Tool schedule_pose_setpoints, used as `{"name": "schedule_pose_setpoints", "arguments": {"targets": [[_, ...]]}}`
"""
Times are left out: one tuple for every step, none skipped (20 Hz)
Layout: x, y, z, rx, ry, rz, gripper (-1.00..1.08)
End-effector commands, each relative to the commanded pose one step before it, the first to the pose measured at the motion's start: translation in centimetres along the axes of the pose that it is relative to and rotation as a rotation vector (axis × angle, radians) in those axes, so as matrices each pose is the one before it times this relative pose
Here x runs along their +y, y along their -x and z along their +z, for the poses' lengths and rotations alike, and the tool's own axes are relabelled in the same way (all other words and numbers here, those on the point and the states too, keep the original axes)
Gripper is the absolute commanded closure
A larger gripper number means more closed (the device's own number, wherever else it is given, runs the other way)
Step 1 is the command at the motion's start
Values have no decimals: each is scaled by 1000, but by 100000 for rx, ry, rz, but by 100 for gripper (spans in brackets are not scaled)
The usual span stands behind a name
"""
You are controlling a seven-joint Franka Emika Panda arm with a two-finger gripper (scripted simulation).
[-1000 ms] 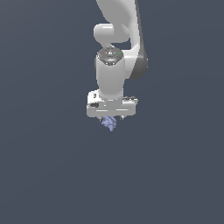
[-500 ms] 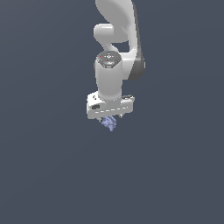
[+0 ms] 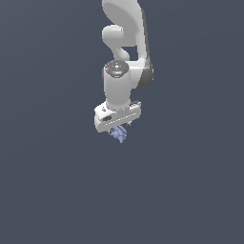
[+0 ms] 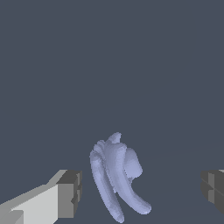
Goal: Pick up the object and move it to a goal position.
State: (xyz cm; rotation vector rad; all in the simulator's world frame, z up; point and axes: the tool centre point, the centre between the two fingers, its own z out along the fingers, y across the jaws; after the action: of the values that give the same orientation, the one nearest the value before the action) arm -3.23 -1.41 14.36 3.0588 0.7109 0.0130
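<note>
The object (image 3: 119, 135) is a tiny pale lavender-blue lumpy thing lying right under the white hand of the arm in the exterior view. In the wrist view the object (image 4: 116, 175) sits between the two fingers, nearer the pale finger (image 4: 65, 194) than the grey fingertip (image 4: 213, 190) at the frame's edge. Neither finger touches it. My gripper (image 3: 118, 129) is open, with the jaws wide apart on either side of the object; it also shows in the wrist view (image 4: 141, 190).
The white arm (image 3: 125, 43) comes down from the top of the exterior view. Around it there is only a plain dark grey-blue surface (image 3: 57, 190).
The arm has come down slightly and the hand has turned a little over the object. The object has not moved.
</note>
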Motion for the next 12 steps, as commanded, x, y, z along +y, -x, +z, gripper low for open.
{"name": "schedule_pose_setpoints", "arguments": {"targets": [[-137, 604, 547, -146, -20, -6716, -92], [-74, 235, 214, -59, -18, -2623, -92], [-83, 233, 212, -57, -21, -2626, -92], [-91, 229, 209, -54, -24, -2603, -92], [-94, 216, 197, -49, -26, -2482, -92], [-96, 202, 185, -44, -27, -2350, -92], [-97, 189, 174, -40, -27, -2217, -92], [-97, 175, 162, -36, -28, -2085, -92], [-95, 162, 151, -32, -27, -1950, -92], [-93, 149, 139, -28, -27, -1817, -92], [-89, 136, 128, -25, -26, -1684, -92], [-85, 124, 118, -21, -25, -1550, -92]]}}
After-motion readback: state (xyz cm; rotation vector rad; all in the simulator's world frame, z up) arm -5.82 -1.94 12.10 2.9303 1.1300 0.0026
